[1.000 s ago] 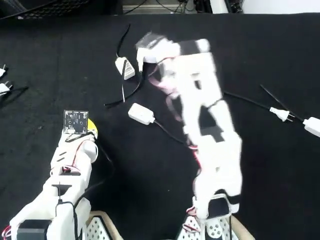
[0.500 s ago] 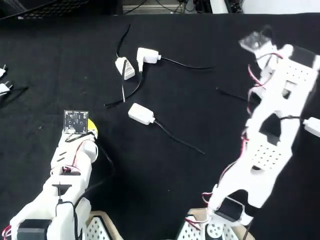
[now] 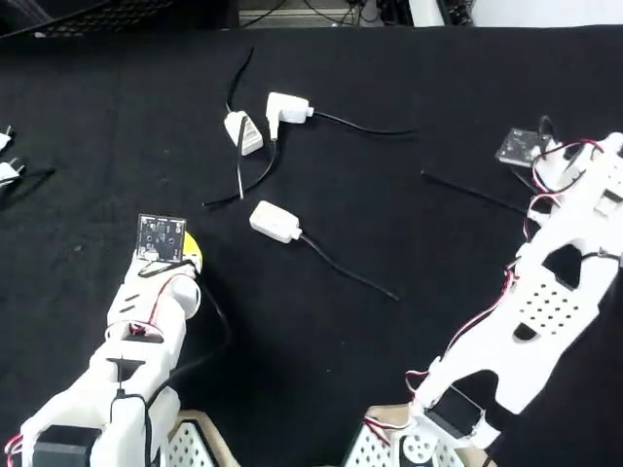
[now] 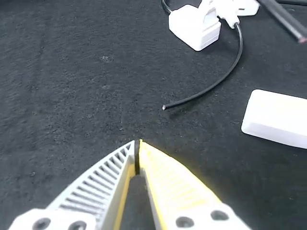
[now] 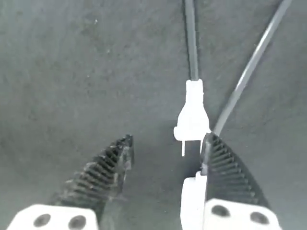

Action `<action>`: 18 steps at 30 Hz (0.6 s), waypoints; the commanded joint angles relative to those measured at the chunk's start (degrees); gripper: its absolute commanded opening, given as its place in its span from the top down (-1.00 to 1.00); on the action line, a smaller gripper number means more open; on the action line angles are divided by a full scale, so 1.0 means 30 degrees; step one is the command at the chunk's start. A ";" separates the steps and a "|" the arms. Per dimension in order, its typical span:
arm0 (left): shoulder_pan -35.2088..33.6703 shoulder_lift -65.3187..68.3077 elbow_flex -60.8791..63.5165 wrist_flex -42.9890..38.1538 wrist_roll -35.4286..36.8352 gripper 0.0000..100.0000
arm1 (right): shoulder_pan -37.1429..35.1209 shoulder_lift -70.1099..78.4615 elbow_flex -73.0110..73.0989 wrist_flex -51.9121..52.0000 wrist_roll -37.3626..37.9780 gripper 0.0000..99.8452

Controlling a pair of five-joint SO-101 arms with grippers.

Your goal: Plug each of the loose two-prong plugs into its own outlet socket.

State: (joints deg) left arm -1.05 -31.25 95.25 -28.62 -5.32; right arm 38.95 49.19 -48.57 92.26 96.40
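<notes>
Fingers of the right gripper spread wide and empty, two-prong plug lying just ahead near the right edge of the surface, left gripper pinched closed on nothing; plug looks light, rigid, slippery, so grip its body, not the floppy cord.

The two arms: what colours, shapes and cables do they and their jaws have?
Both are white plastic with red wires. The left arm has ribbed wedge jaws, one white, one yellow; the right arm has dark ribbed jaws and perforated panels.
</notes>
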 commanded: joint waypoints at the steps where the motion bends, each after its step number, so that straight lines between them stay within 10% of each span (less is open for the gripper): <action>1: 0.0220 -0.0293 0.0396 0.0059 -0.0147 0.94 | 0.0440 0.0161 -0.1011 -0.0908 0.0733 0.55; 18: 0.0278 -0.0293 0.0396 0.0059 -0.0147 0.94 | -0.0557 0.2388 -0.2271 -0.2784 0.0703 0.55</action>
State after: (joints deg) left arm -0.97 -31.25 95.25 -28.62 -5.32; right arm 39.82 56.84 -50.33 80.92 97.98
